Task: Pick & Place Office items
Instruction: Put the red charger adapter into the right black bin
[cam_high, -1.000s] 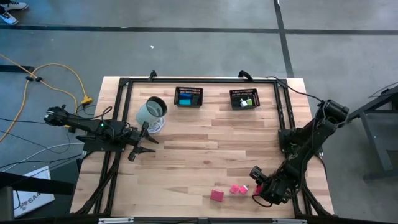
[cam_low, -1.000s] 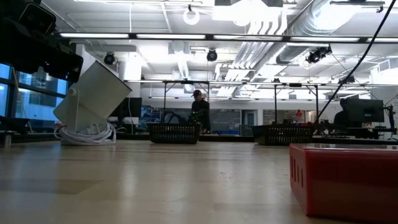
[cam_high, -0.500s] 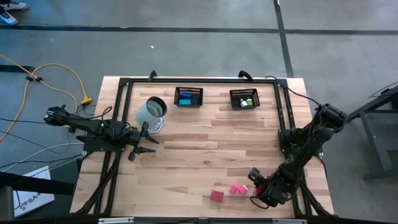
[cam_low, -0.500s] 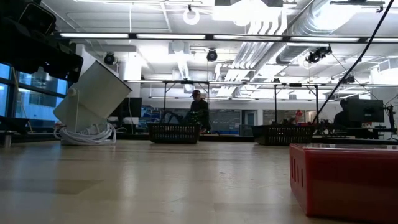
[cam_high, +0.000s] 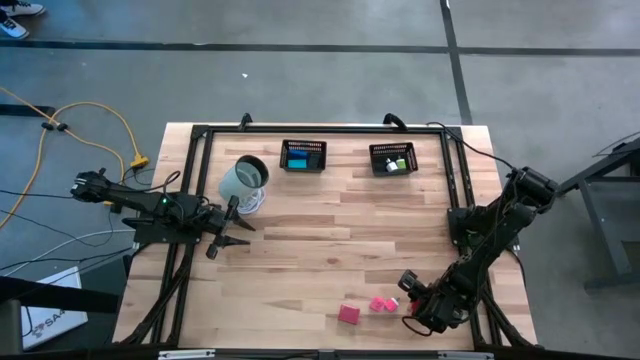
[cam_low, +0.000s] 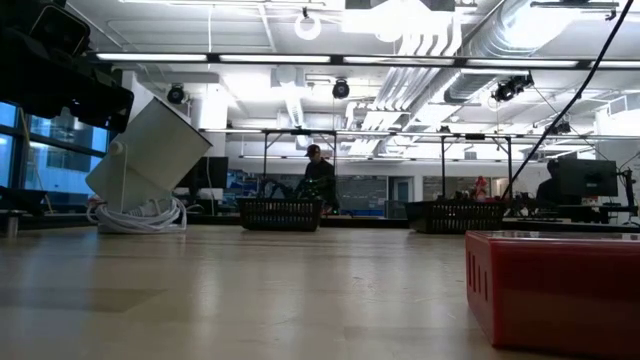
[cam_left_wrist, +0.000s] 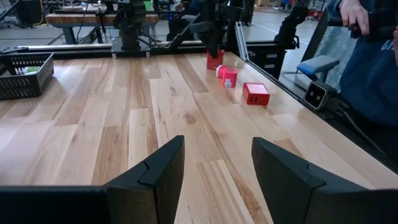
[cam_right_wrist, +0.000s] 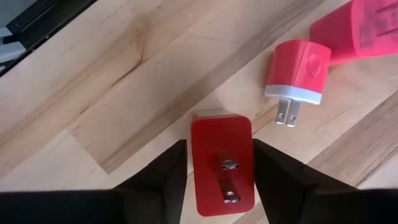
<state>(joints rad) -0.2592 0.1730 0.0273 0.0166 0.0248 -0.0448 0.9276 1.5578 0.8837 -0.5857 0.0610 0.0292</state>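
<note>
A red block (cam_right_wrist: 222, 163) with two metal prongs on its upper face lies on the table near the front right; it also shows in the high view (cam_high: 413, 303). My right gripper (cam_right_wrist: 219, 146) points down over it and is open, one finger close to each long side of the block; I see no touch. A pink plug (cam_right_wrist: 297, 71) and another pink piece (cam_right_wrist: 360, 31) lie just beyond, and a red block (cam_high: 348, 314) lies farther left. My left gripper (cam_high: 228, 228) is open and empty at the table's left.
Two black mesh baskets stand at the far edge: the left one (cam_high: 303, 155) holds blue and teal pieces, the right one (cam_high: 392, 158) green and white ones. A tilted white cylinder (cam_high: 245, 178) on a coiled cable stands by my left gripper. People show beyond the table (cam_left_wrist: 370, 62).
My right gripper has come down a little over the red block. The pieces on the table have stayed in place.
</note>
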